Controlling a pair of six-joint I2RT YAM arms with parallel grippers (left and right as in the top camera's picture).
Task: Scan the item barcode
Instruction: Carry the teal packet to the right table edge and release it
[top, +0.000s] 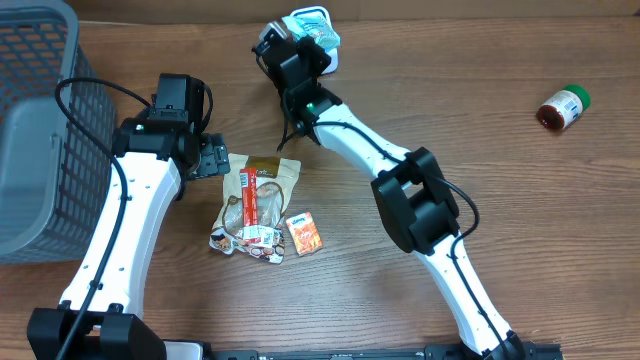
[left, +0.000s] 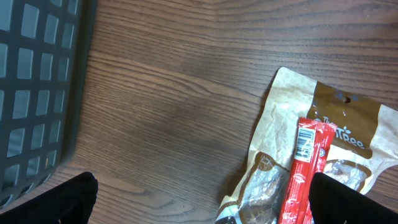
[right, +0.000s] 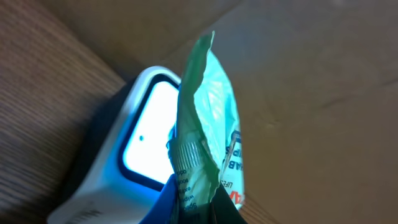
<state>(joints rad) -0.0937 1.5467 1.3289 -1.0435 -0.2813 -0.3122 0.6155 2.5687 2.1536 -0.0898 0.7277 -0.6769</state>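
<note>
Right before the scanner (right: 134, 149), the right pincer (right: 189, 208) is clamped on one edge of a pale green packet (right: 208, 118), which sits just in front of the lit window; further from the scanner, the left pincer (top: 212, 158) hangs over the tabletop (top: 500, 180), fingers wide apart, beside a brown pouch (top: 262, 185) with a red stick pack (left: 308, 168) on it; a small orange box (top: 305, 233) lies just beyond; a grey basket (top: 40, 130) and a green-capped jar (top: 563, 108) sit farthest from the scanner.
</note>
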